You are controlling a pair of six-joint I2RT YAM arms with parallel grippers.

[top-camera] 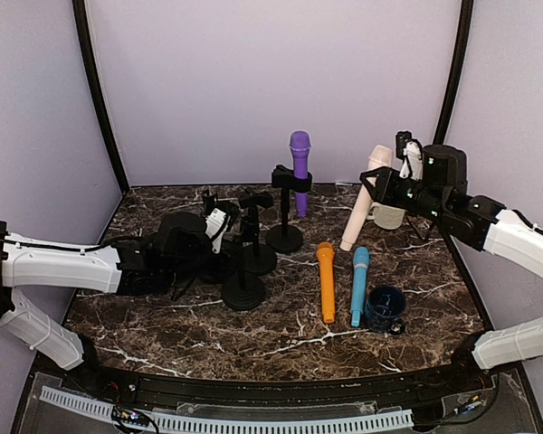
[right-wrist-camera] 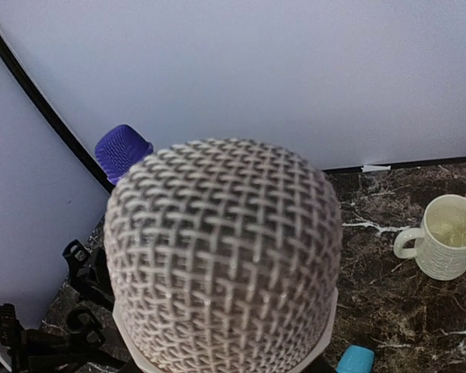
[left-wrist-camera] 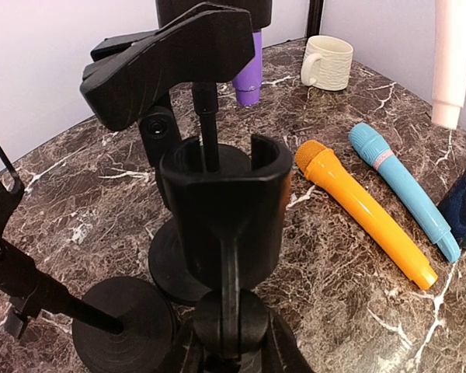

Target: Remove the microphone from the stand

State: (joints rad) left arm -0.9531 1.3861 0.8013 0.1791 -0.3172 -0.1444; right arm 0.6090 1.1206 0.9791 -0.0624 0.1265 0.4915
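My right gripper (top-camera: 377, 187) is shut on a cream microphone (top-camera: 360, 201) and holds it tilted in the air above the table, right of the stands. Its mesh head (right-wrist-camera: 225, 256) fills the right wrist view and hides the fingers. A purple microphone (top-camera: 300, 170) stands upright in the clip of a black stand (top-camera: 285, 237) at the back centre; its head also shows in the right wrist view (right-wrist-camera: 123, 149). My left gripper (top-camera: 217, 226) is shut on the joint of an empty black stand (left-wrist-camera: 225, 202), low in the left wrist view.
Two more empty black stands (top-camera: 244, 291) crowd the centre left. An orange microphone (top-camera: 326, 280) and a blue microphone (top-camera: 357, 285) lie side by side on the marble table (top-camera: 163, 316). A dark blue mug (top-camera: 385, 308) stands beside them; a cream mug (top-camera: 389, 216) is at the back right.
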